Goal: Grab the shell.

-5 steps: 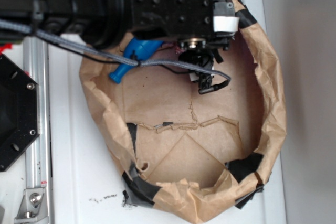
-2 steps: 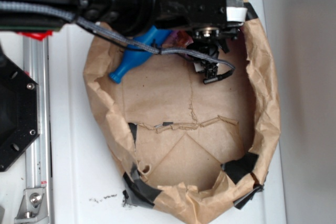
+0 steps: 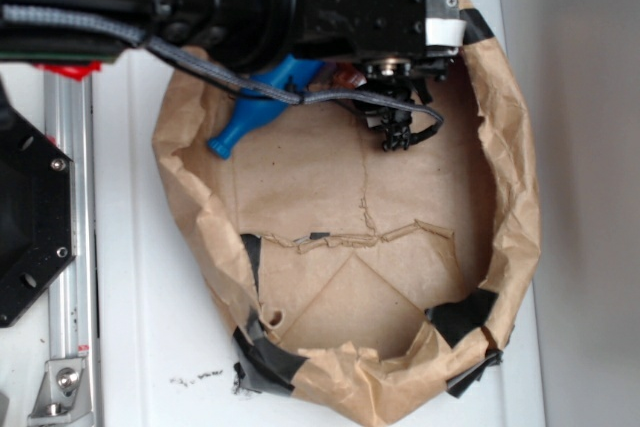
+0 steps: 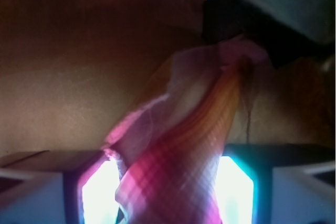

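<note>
Gripper (image 4: pixel 168 182) low in the far corner of a crumpled brown paper basin (image 3: pixel 520 207), fingers (image 4: pixel 89 187) closed on either side of the shell (image 4: pixel 178 166), gripping it. Shell lying lengthwise between the pads in the wrist view; from outside, only an orange-brown sliver (image 3: pixel 345 75) visible under the black wrist, beside the blue bottle (image 3: pixel 255 112). Step in hand, judging by the straddle: closing the grasp on the shell. Next move likely calling for a straight lift. Compared with a second ago: arm shifted toward the basin's far edge, more of the bottle exposed.
</note>
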`<state>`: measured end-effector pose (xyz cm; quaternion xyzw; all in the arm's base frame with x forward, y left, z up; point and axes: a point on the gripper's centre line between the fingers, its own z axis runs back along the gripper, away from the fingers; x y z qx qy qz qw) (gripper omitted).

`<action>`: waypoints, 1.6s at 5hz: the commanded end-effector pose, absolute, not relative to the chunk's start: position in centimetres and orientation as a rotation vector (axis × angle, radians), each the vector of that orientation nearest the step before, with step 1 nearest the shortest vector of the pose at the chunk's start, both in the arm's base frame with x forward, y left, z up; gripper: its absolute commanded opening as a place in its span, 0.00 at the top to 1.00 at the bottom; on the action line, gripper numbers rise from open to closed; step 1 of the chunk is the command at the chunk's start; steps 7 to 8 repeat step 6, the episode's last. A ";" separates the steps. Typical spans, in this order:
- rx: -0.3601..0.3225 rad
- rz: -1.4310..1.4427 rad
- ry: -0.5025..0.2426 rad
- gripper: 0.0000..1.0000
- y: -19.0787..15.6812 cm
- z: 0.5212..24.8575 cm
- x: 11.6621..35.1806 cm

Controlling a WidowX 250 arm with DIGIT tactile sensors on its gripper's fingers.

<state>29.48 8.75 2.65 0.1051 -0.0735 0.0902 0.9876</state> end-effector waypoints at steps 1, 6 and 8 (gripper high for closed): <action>0.174 0.146 -0.305 1.00 8.8 10.6 29.8; -0.052 -0.011 -0.420 1.00 -0.5 19.3 27.7; -0.052 -0.011 -0.420 1.00 -0.5 19.3 27.7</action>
